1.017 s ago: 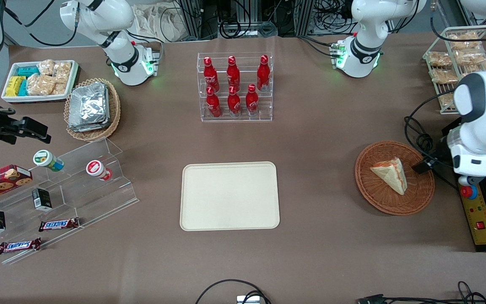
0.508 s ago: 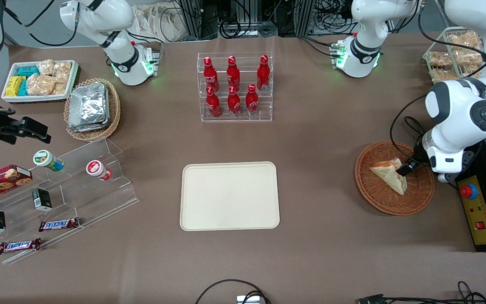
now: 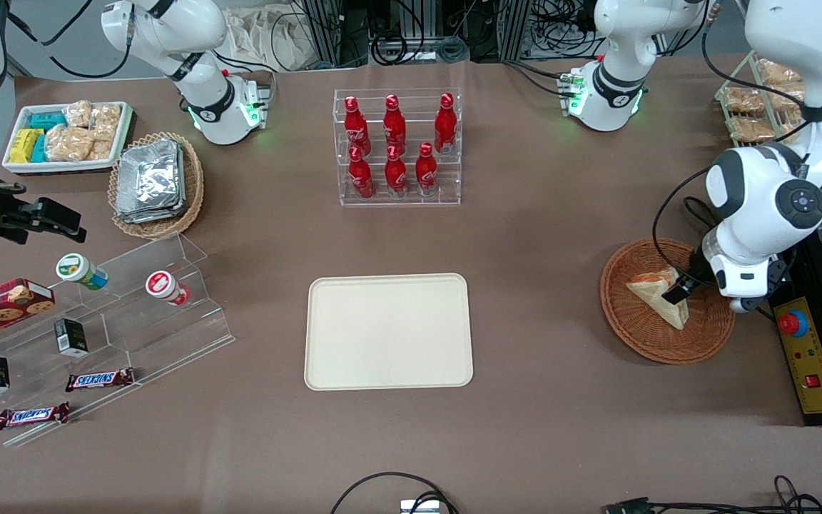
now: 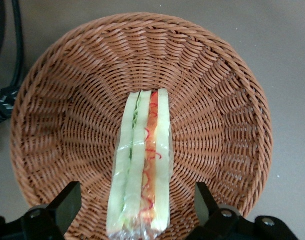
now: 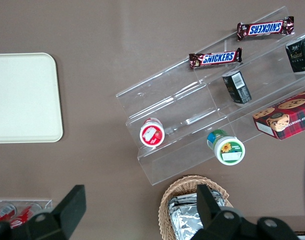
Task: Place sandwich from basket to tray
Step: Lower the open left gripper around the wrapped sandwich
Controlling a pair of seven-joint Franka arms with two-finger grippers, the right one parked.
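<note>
The sandwich [image 3: 657, 296] [image 4: 142, 165], a wrapped wedge of white bread with red and green filling, lies in the reddish-brown wicker basket [image 3: 636, 332] [image 4: 212, 100] toward the working arm's end of the table. My left gripper [image 3: 681, 289] [image 4: 137, 210] hovers open directly over the sandwich. Its two black fingers [image 4: 67, 202] straddle the wedge's wide end with a gap on each side, touching nothing. The cream tray [image 3: 388, 331] [image 5: 22, 97] lies flat and bare at the table's middle.
A clear rack of red bottles [image 3: 397, 146] stands farther from the front camera than the tray. A control box with a red button [image 3: 807, 350] and black cables [image 3: 682, 214] sit beside the basket. A wire rack of bagged snacks [image 3: 760, 107] stands near the working arm.
The left arm has swung in over the basket, away from the control box. Its gripper moved from the basket's rim to above the sandwich. The sandwich has not moved.
</note>
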